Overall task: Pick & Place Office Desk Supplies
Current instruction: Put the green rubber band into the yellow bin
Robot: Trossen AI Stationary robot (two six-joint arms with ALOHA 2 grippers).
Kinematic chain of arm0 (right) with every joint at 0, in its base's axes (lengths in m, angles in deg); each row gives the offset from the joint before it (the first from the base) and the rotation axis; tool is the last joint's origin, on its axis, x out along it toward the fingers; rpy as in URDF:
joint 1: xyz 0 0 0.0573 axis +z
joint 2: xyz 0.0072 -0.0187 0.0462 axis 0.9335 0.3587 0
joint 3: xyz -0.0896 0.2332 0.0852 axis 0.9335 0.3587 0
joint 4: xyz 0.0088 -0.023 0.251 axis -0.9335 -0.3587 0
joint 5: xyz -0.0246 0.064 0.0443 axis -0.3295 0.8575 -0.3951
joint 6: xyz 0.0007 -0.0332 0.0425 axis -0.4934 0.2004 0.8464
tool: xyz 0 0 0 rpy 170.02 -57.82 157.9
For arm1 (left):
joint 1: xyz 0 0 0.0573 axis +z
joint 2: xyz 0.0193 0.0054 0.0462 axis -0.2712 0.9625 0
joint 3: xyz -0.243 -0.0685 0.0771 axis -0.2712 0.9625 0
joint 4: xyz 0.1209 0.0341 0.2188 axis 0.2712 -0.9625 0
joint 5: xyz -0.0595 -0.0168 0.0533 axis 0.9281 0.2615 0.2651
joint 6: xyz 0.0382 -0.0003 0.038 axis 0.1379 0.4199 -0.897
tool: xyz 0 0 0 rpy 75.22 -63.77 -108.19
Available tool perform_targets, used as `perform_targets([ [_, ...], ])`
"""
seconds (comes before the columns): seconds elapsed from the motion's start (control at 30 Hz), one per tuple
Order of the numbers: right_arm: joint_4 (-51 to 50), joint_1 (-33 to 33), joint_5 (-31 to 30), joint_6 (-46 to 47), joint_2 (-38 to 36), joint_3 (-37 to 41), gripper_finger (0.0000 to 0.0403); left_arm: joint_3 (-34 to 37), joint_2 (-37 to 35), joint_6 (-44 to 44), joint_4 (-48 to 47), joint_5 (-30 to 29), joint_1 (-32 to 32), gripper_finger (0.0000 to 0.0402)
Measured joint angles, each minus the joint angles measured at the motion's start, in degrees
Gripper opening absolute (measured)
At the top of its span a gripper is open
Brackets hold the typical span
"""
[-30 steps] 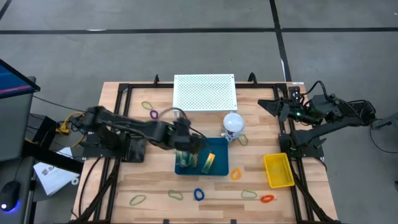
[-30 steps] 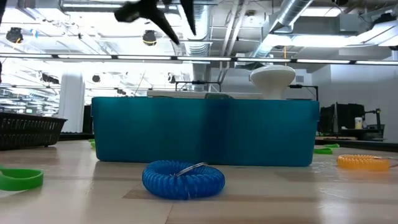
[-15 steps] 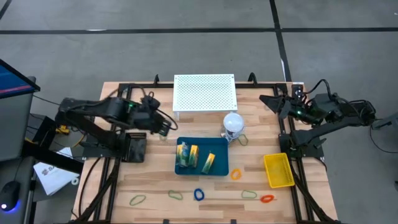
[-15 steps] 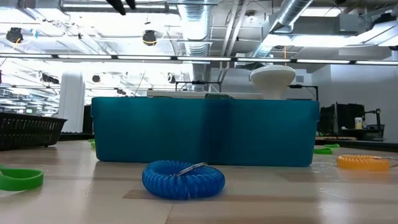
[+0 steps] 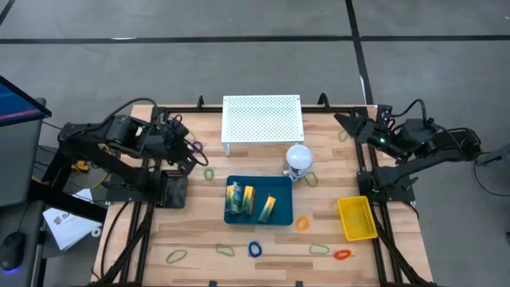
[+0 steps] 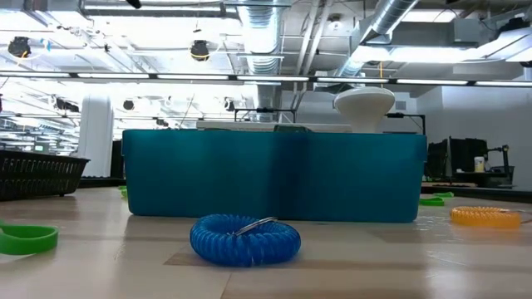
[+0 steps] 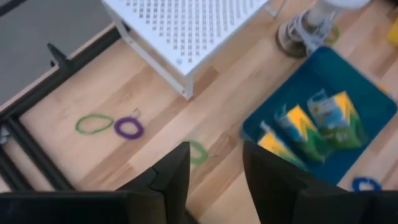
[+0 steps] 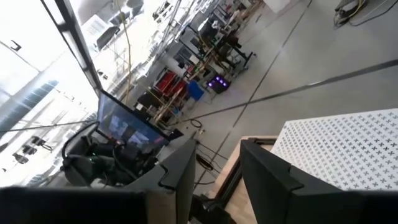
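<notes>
The counter (image 5: 199, 239) carries everything, and the white perforated board (image 5: 263, 118) stands just to the right of the left claw (image 5: 190, 151), which hovers empty over the far-left area, fingers narrowly apart with nothing between them. Ahead of that claw sits the blue bin (image 5: 259, 201), holding the green-and-yellow packets (image 7: 314, 121), so the collecting spot looks well chosen, central to both arms. Just beyond the claw's fingertips lie a green loop (image 7: 198, 152), a purple loop (image 7: 129, 128) and another green loop (image 7: 94, 123), left lying as the claw draws back. The right claw (image 8: 214, 165) waits over the far-right corner, jaws parted, aimed at the room. In the low view the bin hides its contents; a blue coil (image 6: 244, 238), an orange coil and a green loop show clearly.
</notes>
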Motion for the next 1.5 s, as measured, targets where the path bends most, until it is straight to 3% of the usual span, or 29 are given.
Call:
perform_targets([
  [0.47, 2.19, 0.00, -1.35, 0.48, 0.57, 0.02, 0.0123, 0.00, -0.20, -21.92, 0.68, 11.90, -0.04, 0.0143],
  [0.67, 2.28, 0.00, -1.31, 1.13, 0.57, 0.02, 0.0123, 0.00, 0.07, -25.91, 0.99, 16.60, -0.05, 0.0143],
  [0.8, 2.26, 0.00, -1.31, 1.11, 0.57, 0.02, 0.0123, 0.43, -0.28, -20.81, -2.23, 17.51, -0.04, 0.0143],
  [0.93, 2.14, 0.00, -1.29, 1.09, 0.59, 0.02, 0.0123, 4.00, -2.93, -10.23, -2.48, 18.57, -0.04, 0.0143],
  [1.27, 1.78, 0.07, -0.84, 1.39, 0.59, 0.02, 0.0123, 22.92, -11.59, 16.19, -0.21, 25.10, -2.82, 0.0143],
  [1.5, 1.63, 0.07, 0.44, 1.97, 0.59, 0.02, 0.0123, 34.45, -15.76, 30.67, 9.44, 27.29, -5.13, 0.0143],
])
